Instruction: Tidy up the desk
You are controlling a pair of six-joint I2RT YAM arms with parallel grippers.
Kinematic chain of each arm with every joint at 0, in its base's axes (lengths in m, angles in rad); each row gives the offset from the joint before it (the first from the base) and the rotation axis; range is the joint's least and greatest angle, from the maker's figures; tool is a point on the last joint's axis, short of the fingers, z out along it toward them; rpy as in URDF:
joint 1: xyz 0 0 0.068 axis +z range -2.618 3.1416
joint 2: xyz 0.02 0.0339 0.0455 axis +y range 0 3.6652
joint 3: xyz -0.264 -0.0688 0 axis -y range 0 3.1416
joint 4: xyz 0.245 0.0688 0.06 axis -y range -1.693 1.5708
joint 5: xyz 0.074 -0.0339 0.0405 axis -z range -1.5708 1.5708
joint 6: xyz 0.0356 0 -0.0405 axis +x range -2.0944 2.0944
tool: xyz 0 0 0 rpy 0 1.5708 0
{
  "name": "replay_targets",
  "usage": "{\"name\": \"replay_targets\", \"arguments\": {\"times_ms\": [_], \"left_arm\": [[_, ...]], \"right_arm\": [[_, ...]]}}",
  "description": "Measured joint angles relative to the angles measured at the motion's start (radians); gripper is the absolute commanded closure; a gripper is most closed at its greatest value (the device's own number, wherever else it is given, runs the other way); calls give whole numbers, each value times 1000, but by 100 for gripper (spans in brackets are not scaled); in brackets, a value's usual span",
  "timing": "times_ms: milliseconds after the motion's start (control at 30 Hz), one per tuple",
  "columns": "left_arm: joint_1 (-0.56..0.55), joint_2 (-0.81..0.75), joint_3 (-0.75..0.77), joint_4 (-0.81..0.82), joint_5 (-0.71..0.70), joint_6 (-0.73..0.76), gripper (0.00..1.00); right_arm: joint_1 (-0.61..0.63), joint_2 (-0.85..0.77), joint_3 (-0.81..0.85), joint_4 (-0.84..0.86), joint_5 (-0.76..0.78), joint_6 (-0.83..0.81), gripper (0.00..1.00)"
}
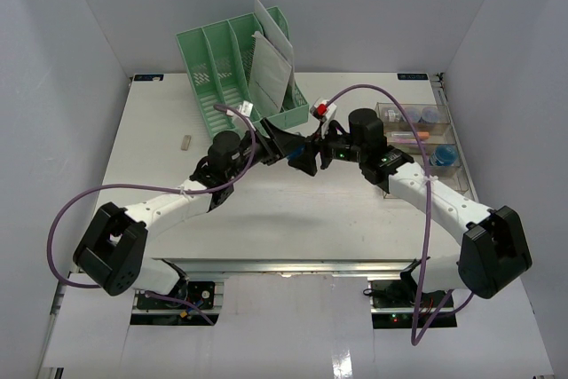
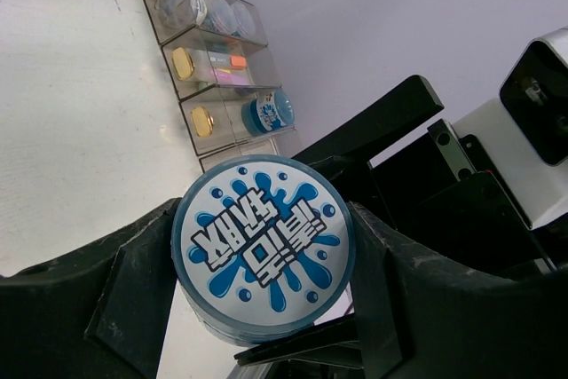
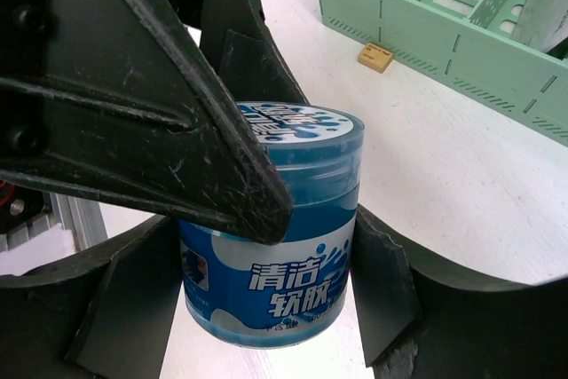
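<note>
A blue jar with a white splash-print lid sits between both grippers above the middle of the desk (image 1: 169, 184). In the left wrist view the lid (image 2: 263, 250) fills the gap between my left fingers, which press on both sides. In the right wrist view the jar's body (image 3: 280, 255) stands upright between my right fingers, which touch both sides, with a left finger (image 3: 177, 113) lying across its top. In the top view the left gripper (image 1: 295, 152) and right gripper (image 1: 316, 155) meet tip to tip and hide the jar.
A green slotted file rack (image 1: 232, 64) holding papers (image 1: 271, 64) stands at the back. A clear compartment tray (image 1: 424, 135) with small items is at the right. A small tan block (image 1: 185, 141) lies at the left, another (image 3: 375, 57) by the rack.
</note>
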Motion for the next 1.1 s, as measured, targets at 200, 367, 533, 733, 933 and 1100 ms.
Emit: {"name": "replay_targets", "arguments": {"times_ms": [200, 367, 533, 733, 933, 1100], "left_arm": [[35, 0, -25, 39, 80, -18, 10], [140, -33, -25, 25, 125, -18, 4], [278, -164, -25, -104, 125, 95, 3], [347, -347, -18, -319, 114, 351, 2], [357, -511, -53, -558, 33, 630, 2], [357, -615, -137, -673, -36, 743, 2]], "right_arm": [[0, 0, 5, -26, -41, -84, 92], [-18, -4, 1, -121, -95, -238, 92], [-125, -60, -59, -208, -148, -393, 92], [-294, -154, -136, -281, -60, -637, 92], [-528, -148, -151, -293, 21, -957, 92], [-683, -56, -112, -302, 60, -1128, 89]]}}
